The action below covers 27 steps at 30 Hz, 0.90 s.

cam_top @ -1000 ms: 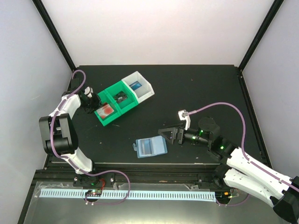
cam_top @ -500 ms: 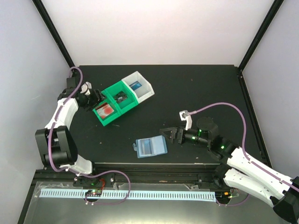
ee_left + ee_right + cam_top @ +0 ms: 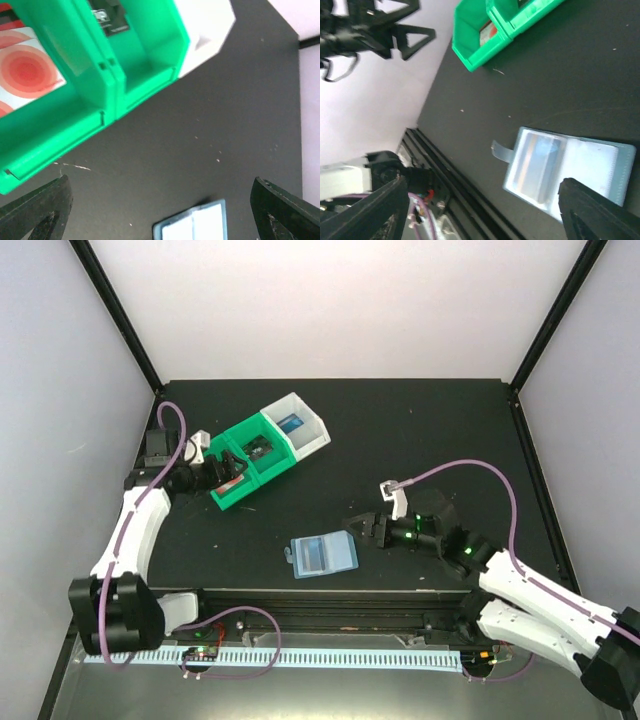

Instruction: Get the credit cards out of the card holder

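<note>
hovering released, your right end effector (image 3: 485,182) faces the open card holder (image 3: 597,165) just ahead, card (image 3: 537,160) reachable; left end effector (image 3: 160,182) released too.

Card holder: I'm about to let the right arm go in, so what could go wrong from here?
1. The card holder lies loose near the table's front edge, with the left gripper away by the green bins, so nothing pins it; the open right gripper may just push it along.
2. What looks like a card sits flush in one pocket, so a grab might pinch the sleeve too.
</note>
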Tool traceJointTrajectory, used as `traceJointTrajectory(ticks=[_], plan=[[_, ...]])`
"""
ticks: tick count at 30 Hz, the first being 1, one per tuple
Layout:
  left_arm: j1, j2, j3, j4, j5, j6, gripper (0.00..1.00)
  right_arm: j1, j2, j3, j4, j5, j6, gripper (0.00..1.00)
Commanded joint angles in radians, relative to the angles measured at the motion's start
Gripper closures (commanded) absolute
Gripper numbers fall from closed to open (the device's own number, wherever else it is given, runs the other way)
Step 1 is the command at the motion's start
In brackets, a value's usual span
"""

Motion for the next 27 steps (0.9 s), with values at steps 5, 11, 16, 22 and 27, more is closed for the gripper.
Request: traceJointTrajectory(ticks=[5, 11, 16, 22, 27], plan=[[-0.030, -0.184, -0.079, -0.058, 0.164, 0.077, 0.01, 0.012, 0.089, -0.037, 0.011, 0.001, 0.023, 0.44], [-0.083, -0.286, -0.140, -0.067, 0.217, 0.059, 0.09, 0.084, 0.198, -0.030, 0.055, 0.046, 0.063, 0.59], [-0.191, -0.360, -0.189, -0.032, 0.197, -0.006, 0.12, 0.161, 0.318, 0.009, 0.073, 0.097, 0.072, 0.60], [-0.261, -0.412, -0.262, 0.009, 0.183, -0.066, 0.17, 0.225, 0.452, 0.081, 0.041, 0.156, 0.041, 0.61], [-0.286, -0.470, -0.358, 0.083, 0.199, -0.138, 0.19, 0.252, 0.542, 0.125, 0.058, 0.170, 0.035, 0.62]])
